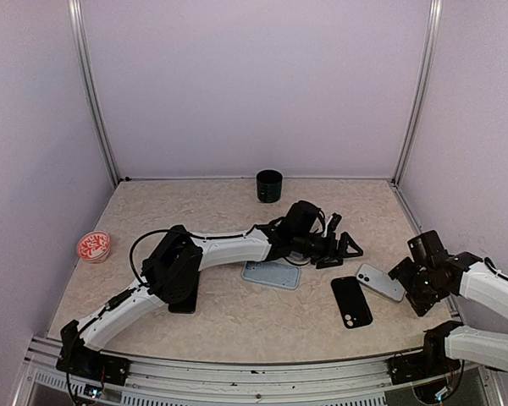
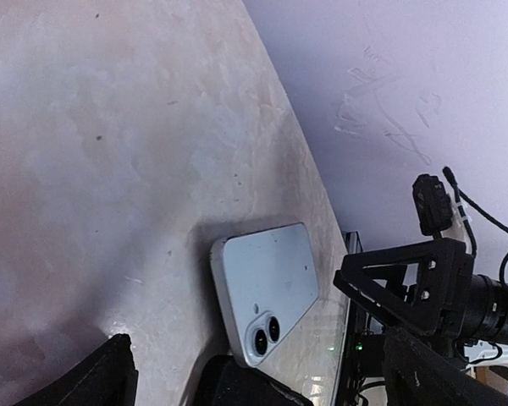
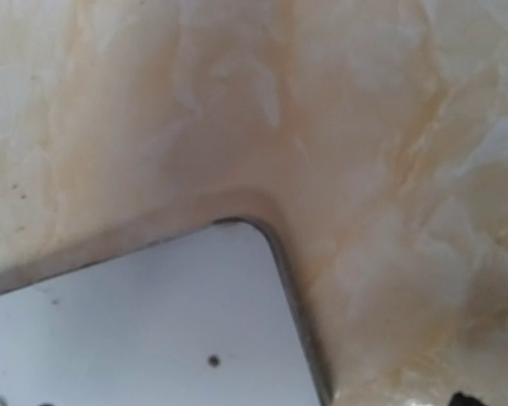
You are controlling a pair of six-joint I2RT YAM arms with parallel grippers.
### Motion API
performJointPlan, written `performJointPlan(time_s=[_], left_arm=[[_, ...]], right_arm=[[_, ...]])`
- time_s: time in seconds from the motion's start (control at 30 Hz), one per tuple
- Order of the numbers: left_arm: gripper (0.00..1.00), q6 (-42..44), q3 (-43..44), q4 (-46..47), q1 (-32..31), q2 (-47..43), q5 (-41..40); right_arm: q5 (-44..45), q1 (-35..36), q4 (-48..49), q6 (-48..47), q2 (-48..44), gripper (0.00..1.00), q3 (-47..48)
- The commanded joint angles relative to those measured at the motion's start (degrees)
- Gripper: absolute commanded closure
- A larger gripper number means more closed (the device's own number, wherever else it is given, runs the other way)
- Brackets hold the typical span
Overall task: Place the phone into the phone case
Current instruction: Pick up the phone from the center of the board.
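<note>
Top view: the phone (image 1: 380, 282) lies flat, back up, its long axis slanting from the left gripper (image 1: 345, 238) toward the right gripper (image 1: 411, 288). Both grippers stand wide apart and empty. The black phone case (image 1: 351, 302) lies just beside the phone, a pale clear rectangle (image 1: 271, 274) sits beyond it, and a black cup (image 1: 269, 185) is well behind the phone.

Left wrist view: the phone's twin lenses show, at the end nearest the case.

Right wrist view: one rounded phone corner on the table (image 3: 364, 127).
</note>
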Motion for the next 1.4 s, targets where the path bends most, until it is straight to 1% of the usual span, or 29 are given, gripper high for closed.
performJointPlan(time_s=[0.0,0.17,0.37,0.63,0.87,1.07,1.23,1.37], left_arm=[[0.01,-2.1,1.4,-4.6,0.6,2.3,-0.7],[0.01,-3.0,1.4,-3.3,-0.5,2.1,-0.2],[0.01,-4.4,1.4,-1.5,-1.3,2.6,1.0],[0.01,-3.8,1.2,-1.7,-1.5,3.0,1.8],[0.01,-3.7,1.0,-1.9,-1.7,3.2,2.6],[0.01,-3.9,1.0,-2.0,-1.9,3.6,2.9],[0.01,-3.9,1.0,-1.9,-1.9,3.6,3.0],[0.01,-4.9,1.1,-1.5,-1.7,4.0,3.0]], right_arm=[[1.3,-0.8,1.7,1.1,0.2,0.01,-0.9],[2.2,-0.8,2.6,0.7,-0.1,0.01,-0.8],[2.8,-0.8,4.8,-1.5,2.0,0.01,-0.5],[1.6,-0.8,10.1,-1.9,6.0,0.01,-2.5],[2.4,-0.8,15.1,-3.2,6.9,0.01,-4.3],[1.0,-0.8,21.6,-9.3,7.7,0.02,-5.5],[-1.7,-0.8,25.8,-13.6,12.3,0.02,-4.8],[-2.9,-0.8,27.9,-15.2,15.9,0.01,-4.2]])
